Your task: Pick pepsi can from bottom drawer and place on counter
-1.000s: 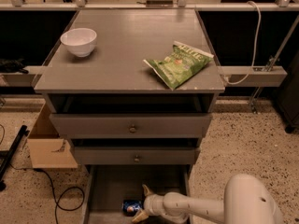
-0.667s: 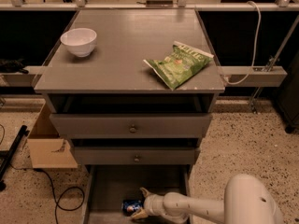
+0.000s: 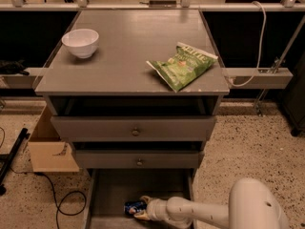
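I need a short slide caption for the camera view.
The tool sits beside the pepsi can in the open bottom drawer.

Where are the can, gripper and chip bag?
can [image 3: 133, 207]: camera view, blue side; in the drawer [image 3: 114, 194].
gripper [image 3: 144, 208]: camera view, its tip; at the can, low in the drawer.
chip bag [image 3: 183, 66]: camera view, green front; on the counter [image 3: 128, 56].

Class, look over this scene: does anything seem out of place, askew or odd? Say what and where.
The pepsi can lies on its side in the open bottom drawer, with the gripper right at it. The green chip bag sits skewed on the counter. Nothing looks spilled.
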`<state>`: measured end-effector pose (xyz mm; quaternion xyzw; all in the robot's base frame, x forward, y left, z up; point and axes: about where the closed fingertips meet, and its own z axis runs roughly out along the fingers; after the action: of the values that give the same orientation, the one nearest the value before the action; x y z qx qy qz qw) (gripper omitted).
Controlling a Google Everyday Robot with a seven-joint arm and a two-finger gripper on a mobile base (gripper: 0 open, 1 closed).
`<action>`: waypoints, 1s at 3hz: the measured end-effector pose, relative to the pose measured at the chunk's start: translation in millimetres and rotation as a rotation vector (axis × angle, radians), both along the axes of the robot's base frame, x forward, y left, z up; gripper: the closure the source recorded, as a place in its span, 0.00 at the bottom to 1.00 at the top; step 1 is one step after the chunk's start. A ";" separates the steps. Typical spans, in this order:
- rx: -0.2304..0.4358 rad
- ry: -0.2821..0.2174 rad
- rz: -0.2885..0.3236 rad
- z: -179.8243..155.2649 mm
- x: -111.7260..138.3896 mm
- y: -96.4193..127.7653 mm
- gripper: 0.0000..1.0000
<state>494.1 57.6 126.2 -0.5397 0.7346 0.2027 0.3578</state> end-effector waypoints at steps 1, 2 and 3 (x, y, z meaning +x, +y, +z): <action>0.000 0.000 0.000 0.0 -0.1 0.0 1.00; 0.003 0.003 -0.004 0.0 -0.3 -1.2 1.00; 0.015 0.003 -0.029 5.2 2.2 -13.5 1.00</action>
<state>496.4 44.1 131.4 -0.5259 0.7414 0.2038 0.3637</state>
